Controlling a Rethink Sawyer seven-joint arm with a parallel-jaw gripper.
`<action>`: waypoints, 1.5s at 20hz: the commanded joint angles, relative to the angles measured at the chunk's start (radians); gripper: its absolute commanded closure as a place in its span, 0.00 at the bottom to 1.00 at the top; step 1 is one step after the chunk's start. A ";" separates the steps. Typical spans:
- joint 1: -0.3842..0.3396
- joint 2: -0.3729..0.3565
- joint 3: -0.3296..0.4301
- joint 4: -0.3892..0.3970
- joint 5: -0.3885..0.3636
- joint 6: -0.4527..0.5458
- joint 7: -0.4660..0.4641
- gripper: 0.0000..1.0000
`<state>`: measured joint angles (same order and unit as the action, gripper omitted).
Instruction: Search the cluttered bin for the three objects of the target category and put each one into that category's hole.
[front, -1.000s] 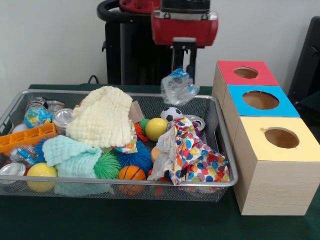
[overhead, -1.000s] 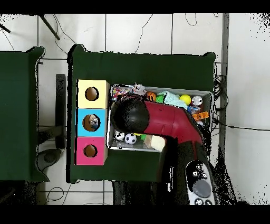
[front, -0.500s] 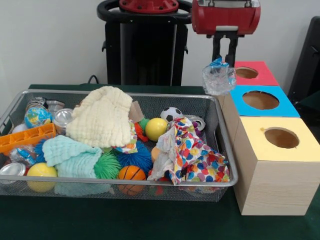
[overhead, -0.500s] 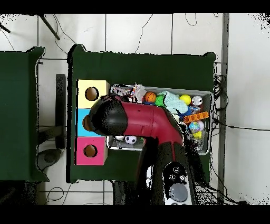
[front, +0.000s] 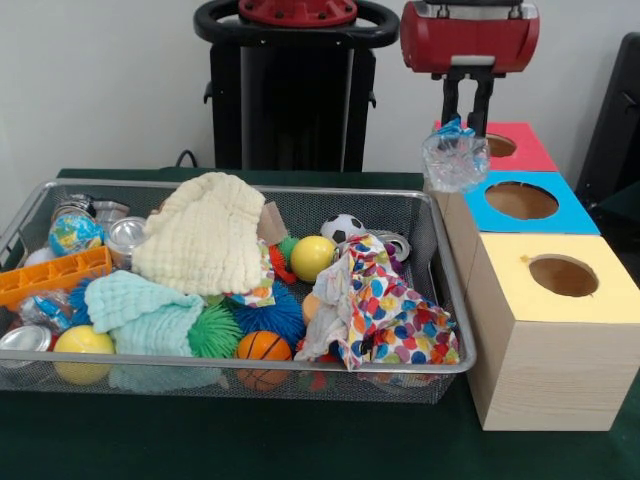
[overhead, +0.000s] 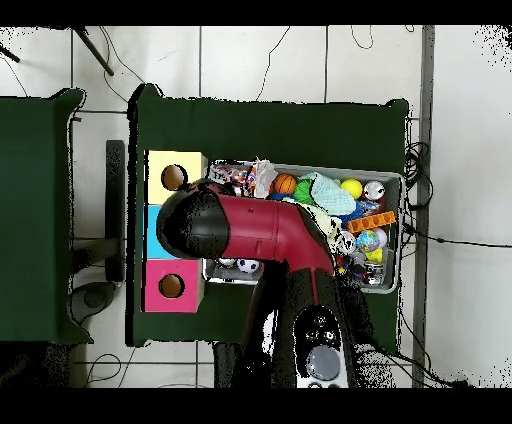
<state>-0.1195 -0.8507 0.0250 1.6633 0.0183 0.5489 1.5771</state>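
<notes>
Jaws are pinched on the top of a crushed clear plastic bottle (front: 455, 160) — you can see the gripper (front: 467, 112) hanging under the red head with the bottle dangling off its tips. From the front, the bottle hangs just past the right end of the bin (front: 446, 290), up beside the row of boxes, somewhere between the red box (front: 520, 152) and the blue box (front: 565, 215); from overhead the arm covers the blue one, so I can't say it's lined up over the hole. My guess is this thing weighs next to nothing and is all crinkle — thin, springy, a bit slick, so it could slide out of a loose pinch. Holding it by the crushed top looks like the right call, since the folded plastic gives the tips something thicker to bite. The bulging body might catch on a hole's rim instead of dropping clean, so I'd want it centred first. The yellow box (front: 560, 330) sits farthest from me, untouched.
</notes>
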 joint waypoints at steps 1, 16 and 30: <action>0.027 0.072 -0.031 0.091 0.028 -0.085 0.281 1.00; 0.141 0.120 -0.097 0.078 0.108 -0.114 0.311 1.00; 0.143 0.121 -0.092 0.178 0.124 -0.250 0.313 1.00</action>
<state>0.0451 -0.7538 -0.0814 1.7306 0.1083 0.4055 1.6300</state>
